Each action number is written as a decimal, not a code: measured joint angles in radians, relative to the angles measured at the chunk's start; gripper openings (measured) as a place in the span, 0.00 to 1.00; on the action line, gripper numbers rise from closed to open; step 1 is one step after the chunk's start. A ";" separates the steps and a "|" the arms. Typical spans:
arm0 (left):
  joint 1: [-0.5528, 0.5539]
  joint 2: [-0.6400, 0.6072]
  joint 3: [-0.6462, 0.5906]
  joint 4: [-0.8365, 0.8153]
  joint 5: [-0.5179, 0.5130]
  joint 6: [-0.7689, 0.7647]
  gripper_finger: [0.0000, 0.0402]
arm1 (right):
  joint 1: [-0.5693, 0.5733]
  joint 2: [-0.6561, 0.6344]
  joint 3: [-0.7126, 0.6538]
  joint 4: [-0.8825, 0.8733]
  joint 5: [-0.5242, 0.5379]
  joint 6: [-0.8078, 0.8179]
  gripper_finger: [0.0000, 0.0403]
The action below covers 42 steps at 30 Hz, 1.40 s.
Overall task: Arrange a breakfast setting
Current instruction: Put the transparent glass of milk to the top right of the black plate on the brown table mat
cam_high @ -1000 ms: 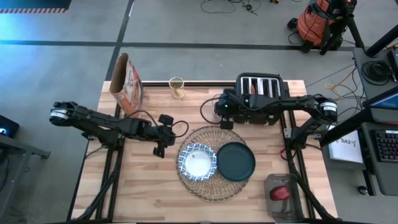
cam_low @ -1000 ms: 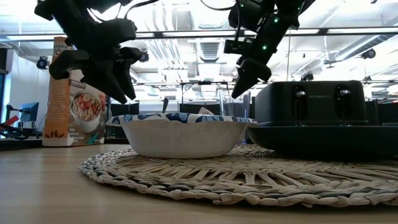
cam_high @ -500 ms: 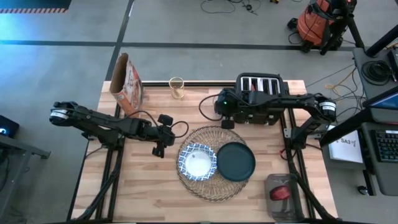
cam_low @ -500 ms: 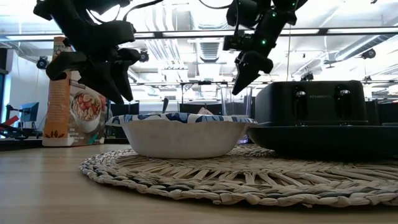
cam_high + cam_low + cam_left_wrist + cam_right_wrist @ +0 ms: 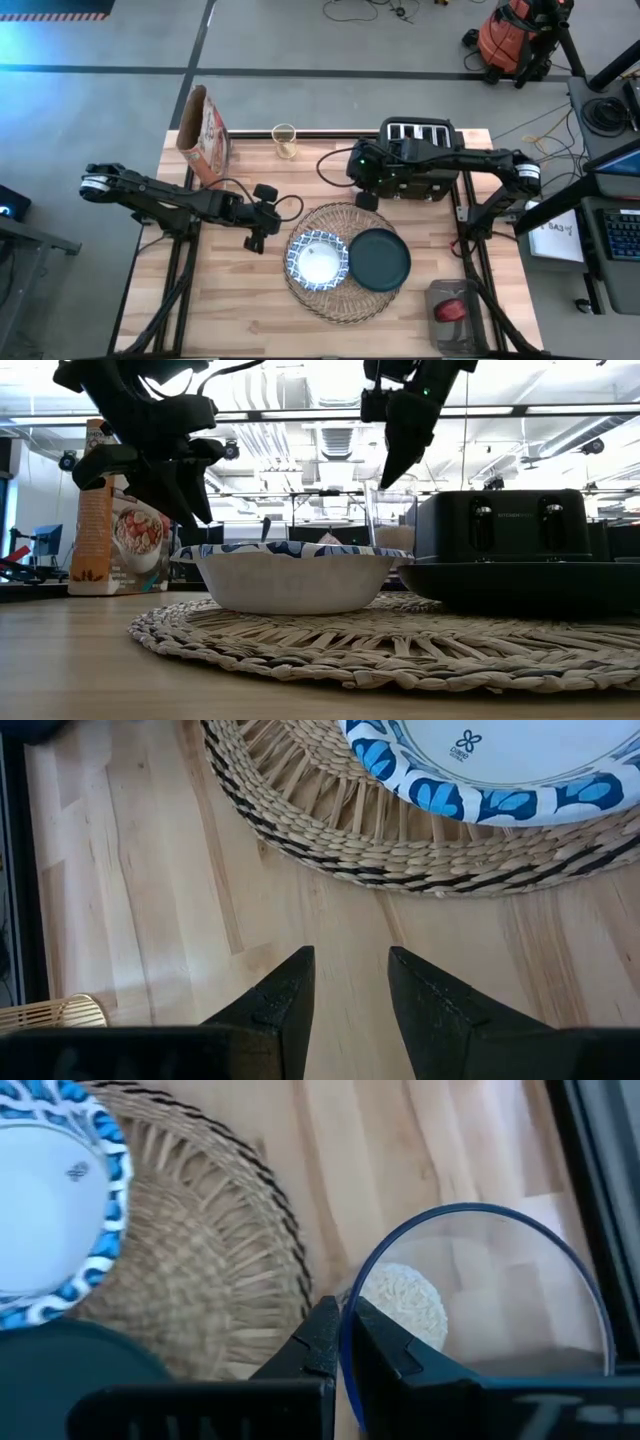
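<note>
Bowl [image 5: 317, 261], plate [image 5: 379, 259] on placemat [image 5: 341, 303]

A wooden table [image 5: 230, 290] is being seen from above in the middle of the frame. A round straw placemat [image 5: 345, 262] is lying at the lower middle. A blue-and-white bowl [image 5: 317, 261] and a dark teal plate [image 5: 379, 259] are resting on it, side by side. A small glass [image 5: 284, 141] is standing near the upper edge, beside an orange-brown bag [image 5: 204, 133]. A black toaster [image 5: 417, 153] is sitting at the upper right. The left gripper [image 5: 254, 238] is being held left of the placemat. The right gripper [image 5: 366, 197] is being held beside the toaster.
</note>
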 joint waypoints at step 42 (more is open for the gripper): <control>0.000 0.000 -0.004 -0.003 0.019 0.016 0.28 | 0.388 0.006 -0.027 -0.057 0.126 0.422 0.02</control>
